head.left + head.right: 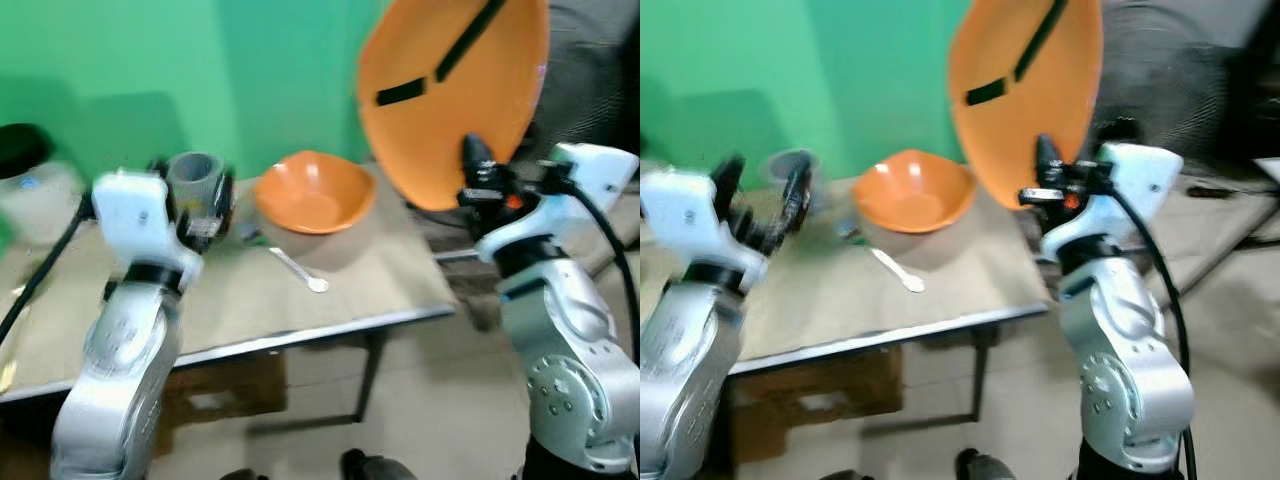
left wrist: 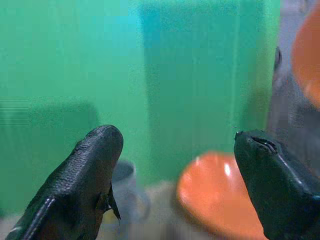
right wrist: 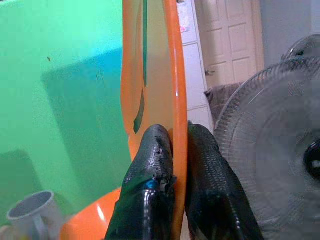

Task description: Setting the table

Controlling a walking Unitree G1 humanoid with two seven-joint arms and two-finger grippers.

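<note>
The right gripper (image 3: 175, 165) is raised above the bench's right end, its fingers (image 3: 150, 170) clamped on the lower rim of an orange plate (image 1: 450, 90). The plate stands nearly upright, tilted slightly, off the bench (image 1: 380, 270) entirely, at about 1 o'clock from the bench centre. Two dark strips mark its inner face.

The left gripper (image 2: 175, 190) hovers over the left half of the bench with its fingers (image 2: 85, 175) spread apart and nothing between them. Beyond them, in the left wrist view, lie a grey cup (image 2: 127, 190) and an orange bowl (image 2: 215, 195).

The orange bowl (image 1: 313, 192) sits upright on the bench toward its far edge, at roughly 12 o'clock. The grey cup (image 1: 195, 180) stands near it at 9 o'clock of the bowl, close behind the left wrist. A white spoon (image 1: 300, 270) lies flat on the bench at 6 o'clock of the bowl, apart from it.

A green wall (image 1: 200, 70) backs the bench. A fan (image 3: 270, 150) stands at the right, behind the plate.
</note>
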